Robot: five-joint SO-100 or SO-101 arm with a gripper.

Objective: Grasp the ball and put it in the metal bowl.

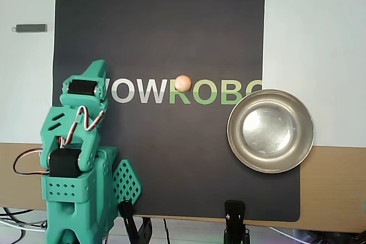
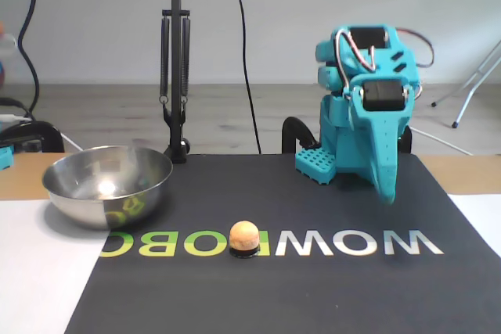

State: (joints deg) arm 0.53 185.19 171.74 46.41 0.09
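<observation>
While the small peach-orange ball (image 1: pixel 182 83) is sitting mid-mat, the shiny steel bowl (image 1: pixel 270 131) is overlapping the black mat's (image 1: pixel 160 27) right edge; the folded teal gripper's opening cannot be told.

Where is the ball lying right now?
In the overhead view the ball sits mid-mat on the lettering, between the gripper at left and the metal bowl at lower right, touching neither.

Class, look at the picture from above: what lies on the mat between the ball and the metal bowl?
Nothing solid. In the overhead view, only the mat's printed green letters lie between the ball and the bowl.
</observation>
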